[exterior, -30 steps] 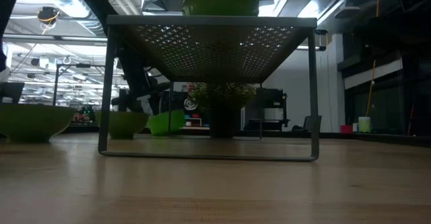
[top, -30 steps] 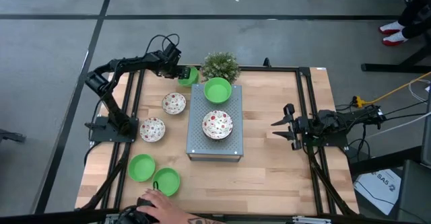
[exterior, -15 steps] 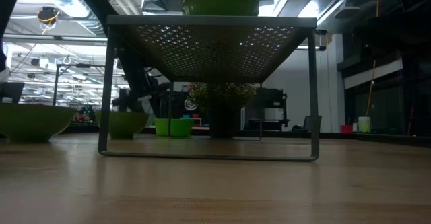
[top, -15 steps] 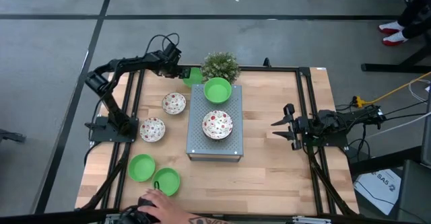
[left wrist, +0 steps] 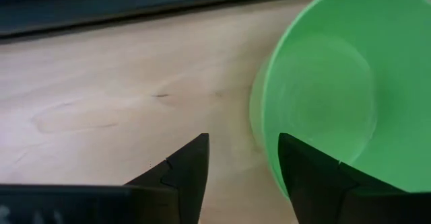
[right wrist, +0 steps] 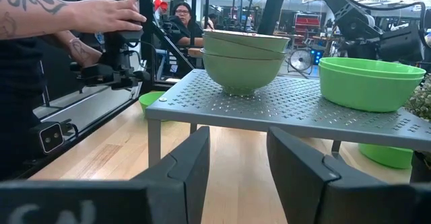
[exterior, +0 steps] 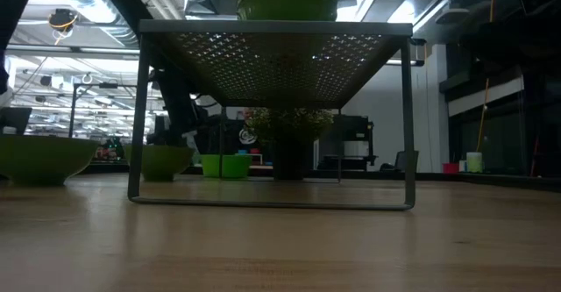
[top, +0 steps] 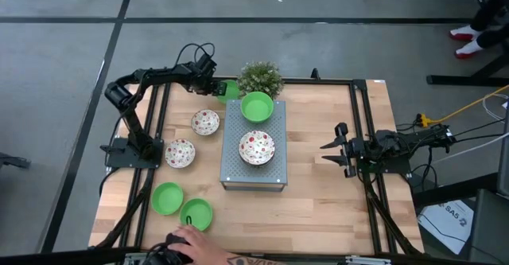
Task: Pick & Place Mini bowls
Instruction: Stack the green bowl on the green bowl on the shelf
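A plain green mini bowl [top: 228, 90] stands upright on the table at the far edge, left of the potted plant [top: 260, 78]. It also shows in the low view [exterior: 223, 166]. My left gripper [left wrist: 242, 167] is open at this bowl's rim [left wrist: 259, 109], with one finger over the bowl's inside and the other outside. A green bowl [top: 257, 106] and a speckled bowl [top: 257, 147] sit on the grey rack [top: 231, 173]. Two speckled bowls [top: 205, 122] [top: 180, 153] and two green bowls [top: 167, 198] [top: 196, 214] rest on the table's left part. My right gripper [top: 338, 147] is open and empty, right of the rack. My left gripper straddles the green bowl's rim [left wrist: 264, 136] from above, with the wall between the open fingers and close to the inner finger [left wrist: 303, 170]. I cannot tell whether that finger touches the rim. The bowl rests on its base on the table.
A person's hand [top: 195, 245] reaches over the near edge by the green bowls. A person's tattooed arm [right wrist: 60, 15] shows left of the rack in the right wrist view. Bare wood [top: 318, 193] lies between the rack and my right arm.
The green bowl at my left gripper has gone from tilted and raised to upright on the table beside the plant. My left gripper has hardly moved.
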